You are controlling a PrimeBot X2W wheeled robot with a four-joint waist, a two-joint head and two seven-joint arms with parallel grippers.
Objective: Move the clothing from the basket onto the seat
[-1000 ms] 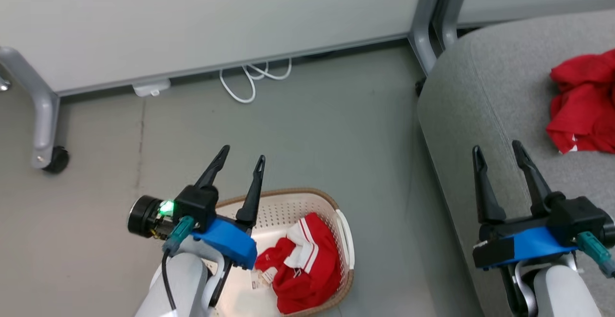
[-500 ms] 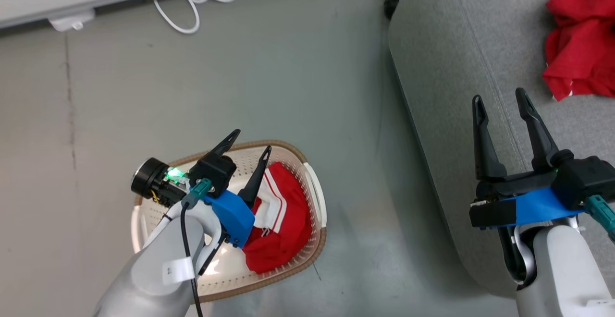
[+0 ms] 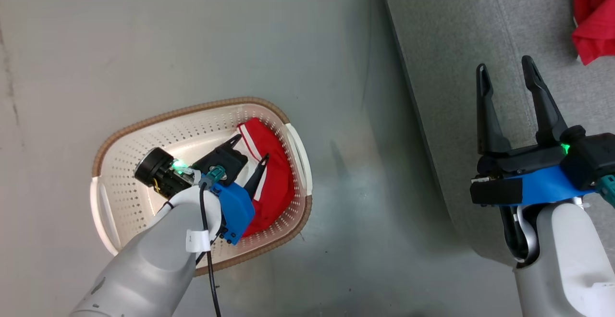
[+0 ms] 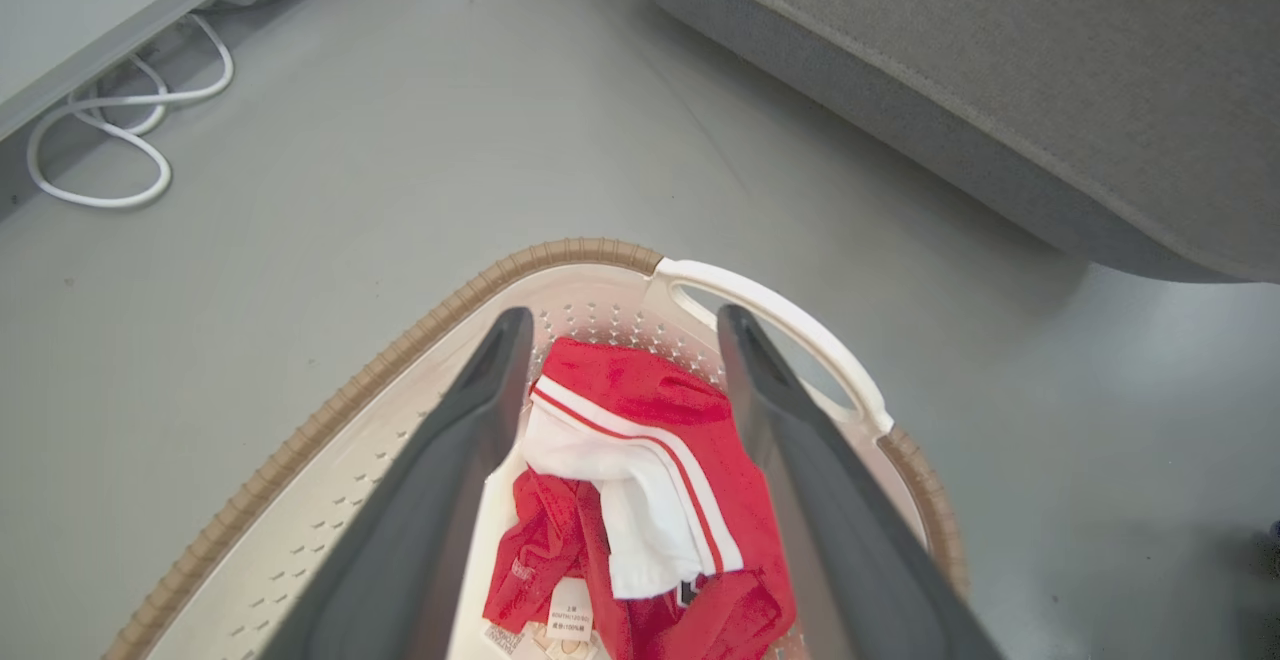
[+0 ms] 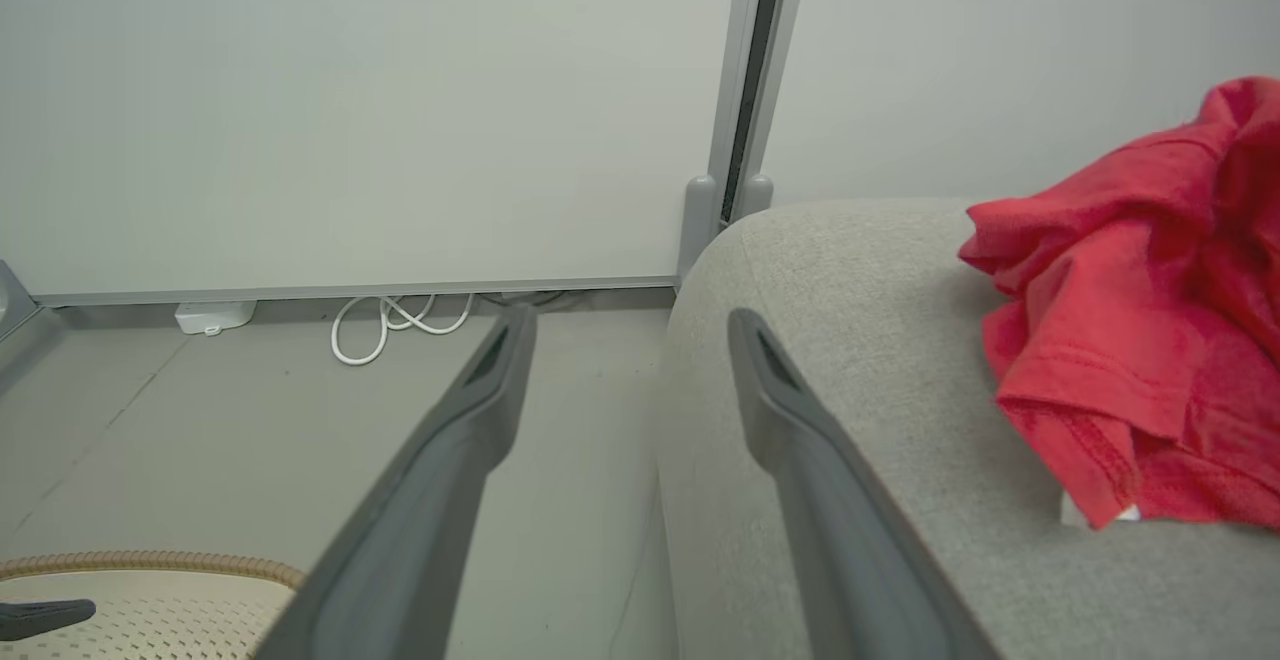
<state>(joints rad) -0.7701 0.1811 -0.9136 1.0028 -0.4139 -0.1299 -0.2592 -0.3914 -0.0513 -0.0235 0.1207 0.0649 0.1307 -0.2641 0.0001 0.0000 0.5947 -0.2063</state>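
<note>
Grasping step: left gripper [image 3: 252, 146], fingers apart and empty, sits inside the basket [image 3: 192, 110] over the clothing [image 3: 278, 182] bunched at its 3 o'clock end; sink deeper, pinch the thick striped fold, lift clear of the rim toward the seat [image 3: 447, 43] at 2 o'clock

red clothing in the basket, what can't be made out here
- Red fabric garment with white striped trim in the oval cream-white plastic basket: left pincer and arm cover part in head view; bottom edge crops it in left wrist view.
- Its small white tag: print too small to read.
- Second red garment on the grey upholstered seat: cut by the right edge in head and right wrist views.
- Whether the left pincer touches fabric: cannot tell.
</note>
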